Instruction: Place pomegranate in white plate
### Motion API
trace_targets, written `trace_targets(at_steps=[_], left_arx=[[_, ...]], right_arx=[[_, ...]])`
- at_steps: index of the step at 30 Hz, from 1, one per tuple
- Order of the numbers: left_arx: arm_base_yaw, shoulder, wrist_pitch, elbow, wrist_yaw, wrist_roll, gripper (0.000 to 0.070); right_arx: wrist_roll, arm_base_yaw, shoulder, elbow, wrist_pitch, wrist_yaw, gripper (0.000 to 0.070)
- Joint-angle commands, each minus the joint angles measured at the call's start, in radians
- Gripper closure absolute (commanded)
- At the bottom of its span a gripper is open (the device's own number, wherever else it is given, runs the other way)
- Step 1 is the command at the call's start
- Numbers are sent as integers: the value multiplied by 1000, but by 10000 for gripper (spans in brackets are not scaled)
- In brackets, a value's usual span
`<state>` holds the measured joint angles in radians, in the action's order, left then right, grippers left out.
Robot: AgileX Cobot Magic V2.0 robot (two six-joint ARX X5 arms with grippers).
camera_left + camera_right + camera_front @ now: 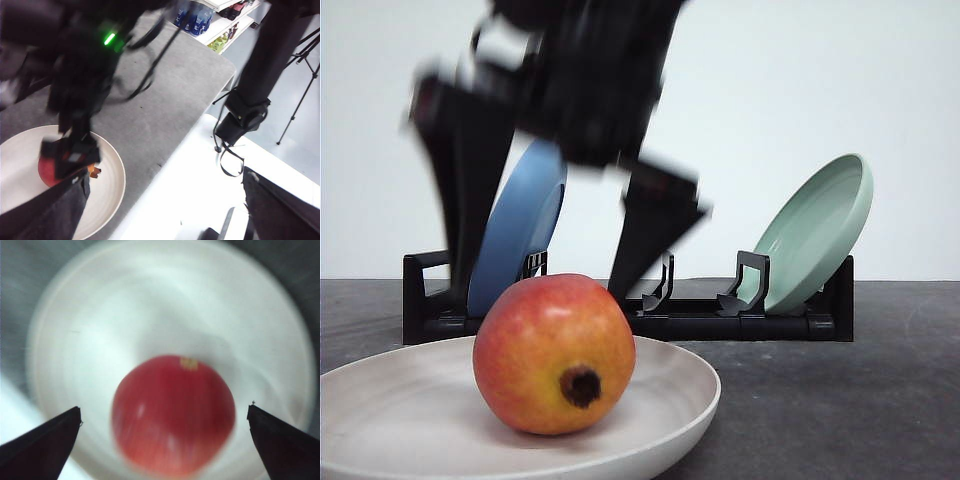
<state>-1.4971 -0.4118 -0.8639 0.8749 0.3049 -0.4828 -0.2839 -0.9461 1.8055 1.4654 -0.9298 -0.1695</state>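
We see the pomegranate (554, 353) sitting in the white plate (380, 420) at the lower left of the front frame, its dark nub turned toward the camera and its body resting on the plate floor, clear of the rim. Directly above and behind it, in the upper centre of that frame, hangs the right gripper (555, 240), badly blurred, its two dark fingers spread wide on either side of the fruit and touching nothing. In the right wrist picture the fruit lies squarely between the two fingertips (47, 440), which sit at the lower corners of the frame with pale plate showing between each tip and the red skin; the gripper is apart and empty. The relation that matters now is vertical: the fruit lies straight below the spread fingers, so we judge any coming move to be a plain lift away, with the placing itself apparently done. The fruit is round, with no long axis to speak of. The left gripper (160, 210) hovers off to the side near the table edge, its fingers apart and holding nothing. Behind the plate, a black rack (800, 320) holds a blue plate (520, 230) and a green plate (820, 230).
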Motion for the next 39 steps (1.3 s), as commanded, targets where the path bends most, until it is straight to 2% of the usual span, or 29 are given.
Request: trace_targets(at_steps=[1,8,11,18,23,27,31,36,37,38,39], left_arx=[[-15,-5,10,17,14,10,107],[-15,-5,11,17,40,10,107],[-15,-5,11,17,53,10,107],[-15,-5,26,17,147,10,107],[-15,-5,34,17,224,10,107],[-15,-5,34,17,263,10,107],[-15,-5,34,17,279,10,107],[-15,-5,34,17,279,10,110],[-15,-5,34,17,279,10,135],[-15,-5,33,17,278,10,250],[-15,-5,32,17,272,11,499]], right_arx=[[21,1,-59,22,-31,27,0],[42,35,-350,20,-208,155,0],[44,36,-495,-2,-242,209,1],[36,36,-889,-214,-164,230,1],[-4,36,-1161,-404,-60,223,1],[-30,36,-1343,-510,-27,223,1],[-29,36,-1450,-566,-27,231,1],[-21,36,-1489,-582,-23,236,2],[-19,36,-1489,-582,-22,244,14],[-19,36,-1488,-582,-21,250,117],[-18,36,-1487,-582,-22,249,402]])
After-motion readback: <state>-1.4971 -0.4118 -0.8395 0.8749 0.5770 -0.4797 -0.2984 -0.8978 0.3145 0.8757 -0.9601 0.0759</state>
